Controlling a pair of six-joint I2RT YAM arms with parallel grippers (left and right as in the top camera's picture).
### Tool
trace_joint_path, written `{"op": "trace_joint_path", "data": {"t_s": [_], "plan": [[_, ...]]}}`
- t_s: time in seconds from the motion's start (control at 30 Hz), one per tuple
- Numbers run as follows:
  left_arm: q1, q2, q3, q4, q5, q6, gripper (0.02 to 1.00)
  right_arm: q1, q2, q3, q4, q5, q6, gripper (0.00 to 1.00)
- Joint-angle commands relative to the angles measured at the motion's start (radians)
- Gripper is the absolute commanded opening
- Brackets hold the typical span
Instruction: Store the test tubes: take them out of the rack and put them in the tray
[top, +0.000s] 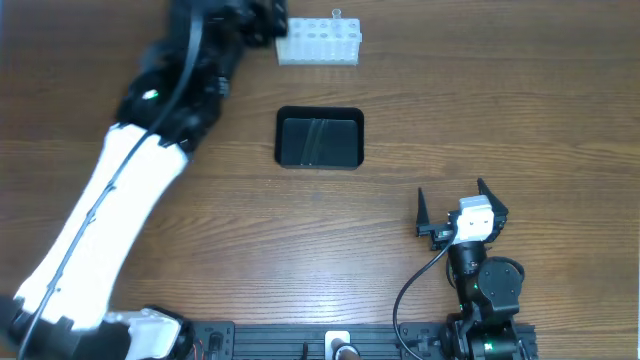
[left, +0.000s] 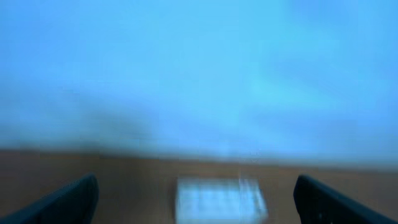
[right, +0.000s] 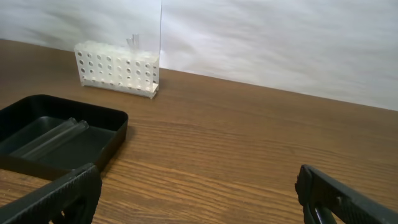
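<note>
A white rack (top: 320, 44) is standing near the far edge of the wooden tabletop (top: 520, 100), and one test tube (top: 337, 14) is sticking up from its right part. Nearer the arms' bases, a black tray (top: 347, 152) is sitting apart from the rack, with clear tubes (top: 318, 135) lying in it. The left arm is slanting up from the lower left corner, its left hand (top: 272, 25) showing at the rack's left end. The right hand (top: 456, 204) is hanging over bare wood at the lower right, well apart from the tray, its fingers standing spread wide.
</note>
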Motion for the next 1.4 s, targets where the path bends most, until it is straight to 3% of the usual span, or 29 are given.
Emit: {"op": "trace_joint_path", "data": {"t_s": [0.03,0.17,0.5,0.97,1.4], "plan": [[0.125,-0.115,-0.121,0.161,0.146,0.179,1.0,0.005,-0.003,-0.005,-0.003,-0.004,-0.004,0.993],[0.217,-0.248,-0.284,0.281,0.285,0.188,1.0,0.005,-0.003,-0.005,-0.003,-0.004,-0.004,0.991],[0.346,-0.763,-0.89,0.555,0.408,0.18,1.0,0.005,-0.003,-0.005,-0.003,-0.004,-0.004,0.993],[0.367,-1.382,-1.411,0.602,0.423,0.178,1.0,0.005,-0.003,-0.005,-0.003,-0.004,-0.004,0.991],[0.36,-1.506,-1.559,0.495,0.423,0.063,0.998,0.005,-0.003,-0.005,-0.003,-0.004,-0.004,0.991]]}}
